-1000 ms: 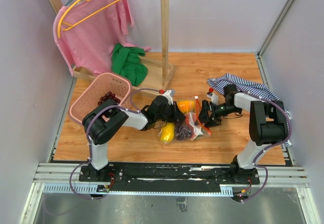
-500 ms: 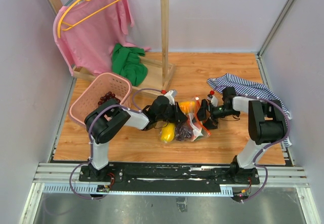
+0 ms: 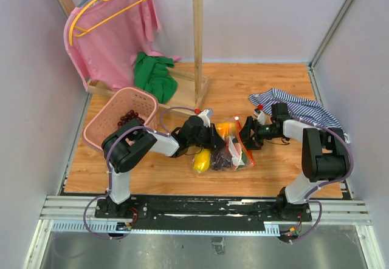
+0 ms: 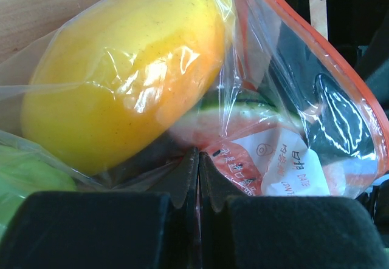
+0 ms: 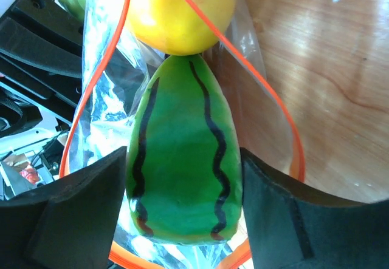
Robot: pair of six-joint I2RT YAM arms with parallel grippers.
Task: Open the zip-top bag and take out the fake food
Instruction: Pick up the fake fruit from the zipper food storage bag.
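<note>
Pinching crinkly clear zip-top bag (image 3: 238, 153), left end effector (image 4: 198, 163) is closed; right end effector (image 3: 247, 135) straddles green-striped watermelon slice (image 5: 182, 160), grip unclear.

Tabletop tally

One zip-top bag (image 3: 234, 150); toy foods clearly seen: one yellow fruit (image 3: 202, 160), one orange fruit (image 3: 223, 127), one purple grape bunch (image 3: 220, 156), one dark red grape bunch, one watermelon slice (image 5: 182, 178). One pink basket (image 3: 121, 118), one wooden rack (image 3: 198, 38), three cloths: pink garment (image 3: 115, 38), green cloth (image 3: 153, 74), striped cloth (image 3: 298, 106).

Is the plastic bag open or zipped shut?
Open. In the right wrist view the orange strip of the zip-top bag spreads into a loop around the watermelon slice.
</note>
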